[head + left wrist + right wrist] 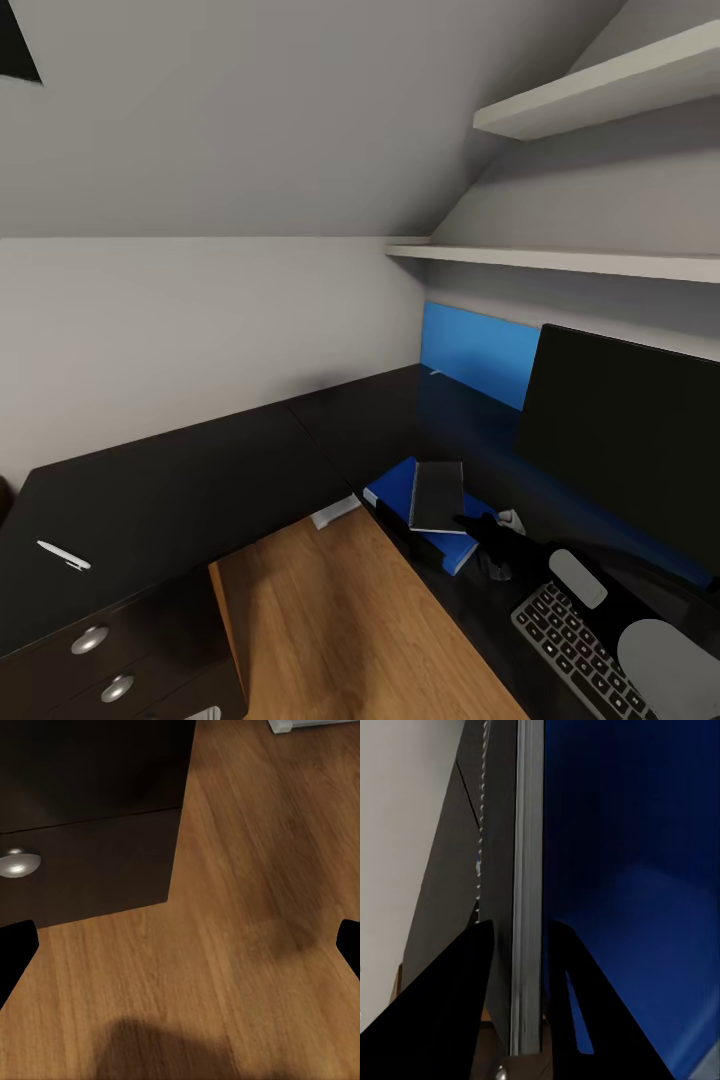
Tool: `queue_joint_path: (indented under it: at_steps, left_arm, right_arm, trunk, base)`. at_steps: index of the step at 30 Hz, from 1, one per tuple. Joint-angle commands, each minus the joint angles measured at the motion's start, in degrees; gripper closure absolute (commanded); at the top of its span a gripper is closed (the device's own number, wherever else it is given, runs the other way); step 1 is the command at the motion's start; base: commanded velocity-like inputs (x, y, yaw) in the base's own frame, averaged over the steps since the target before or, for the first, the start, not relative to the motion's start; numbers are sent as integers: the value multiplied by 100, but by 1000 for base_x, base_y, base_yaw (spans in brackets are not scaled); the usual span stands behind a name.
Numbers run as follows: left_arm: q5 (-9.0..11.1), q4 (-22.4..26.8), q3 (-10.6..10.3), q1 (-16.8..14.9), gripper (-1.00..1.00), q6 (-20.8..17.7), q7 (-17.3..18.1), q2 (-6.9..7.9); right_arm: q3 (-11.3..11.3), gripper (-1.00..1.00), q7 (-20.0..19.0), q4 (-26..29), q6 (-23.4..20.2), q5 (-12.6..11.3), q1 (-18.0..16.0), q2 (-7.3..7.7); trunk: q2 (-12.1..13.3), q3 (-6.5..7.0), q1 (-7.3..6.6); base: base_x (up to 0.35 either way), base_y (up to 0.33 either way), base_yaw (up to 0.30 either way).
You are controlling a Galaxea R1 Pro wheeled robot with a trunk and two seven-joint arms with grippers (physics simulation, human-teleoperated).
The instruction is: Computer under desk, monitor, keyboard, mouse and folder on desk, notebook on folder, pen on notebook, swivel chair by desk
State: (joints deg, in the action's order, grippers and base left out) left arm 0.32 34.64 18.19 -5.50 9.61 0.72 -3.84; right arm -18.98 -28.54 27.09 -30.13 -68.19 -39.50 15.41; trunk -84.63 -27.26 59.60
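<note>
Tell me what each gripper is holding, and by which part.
The right gripper pinches the notebook by its thin edge; the left gripper is open and holds nothing.

Matt black desk (180,480), wooden floor (340,620)

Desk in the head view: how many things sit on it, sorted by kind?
pen: 1
folder: 1
notebook: 1
monitor: 1
keyboard: 1
Total: 5, leaving out a grey oval by the keyboard that I cannot identify.
</note>
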Motion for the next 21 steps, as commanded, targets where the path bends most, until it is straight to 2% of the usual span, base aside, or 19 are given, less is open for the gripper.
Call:
queue_joint_path:
  at_steps: [1, 21]
  left_arm:
    - [3, -1, 20, -4, -100, 15, 7, -4]
    - [3, -1, 32, -4, -100, 15, 12, -11]
  right_arm:
    - [-27, 100, -12, -2, -10, -37, -6, 6]
    - [-35, 100, -3, -2, -2, -37, -6, 6]
  trunk:
    - [-3, -6, 0]
    - [-3, -6, 0]
  base:
    - [0, 0, 0]
    - [0, 0, 0]
